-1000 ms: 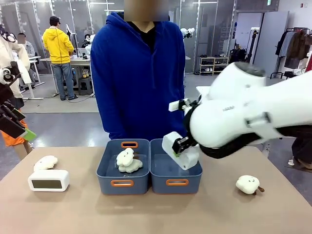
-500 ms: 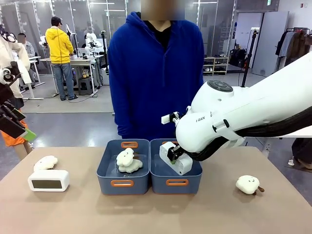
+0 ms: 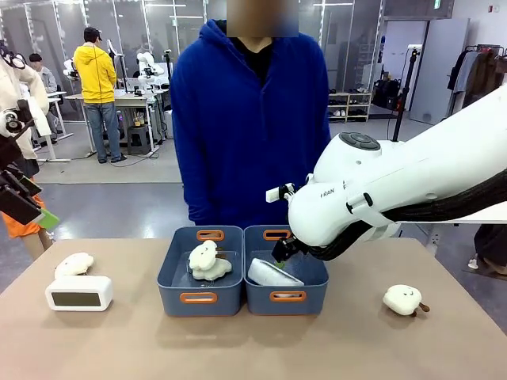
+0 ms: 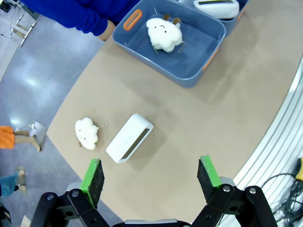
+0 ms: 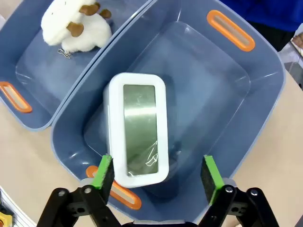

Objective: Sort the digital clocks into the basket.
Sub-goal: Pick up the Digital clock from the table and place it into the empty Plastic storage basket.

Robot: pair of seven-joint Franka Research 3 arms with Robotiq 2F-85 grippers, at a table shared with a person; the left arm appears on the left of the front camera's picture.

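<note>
White clock on table, left side, near edge, long axis left-right. My left gripper nearer, above it, wide open, empty. Second clock lies in right basket; right gripper spread above, holding nothing.

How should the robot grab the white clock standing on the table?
Probably from above, at mid-length, pinching the clock across its thin depth, one pad on the screen face and one on the back. It stands on its long edge, so those flat faces are free; the left gripper is open overhead.
</note>
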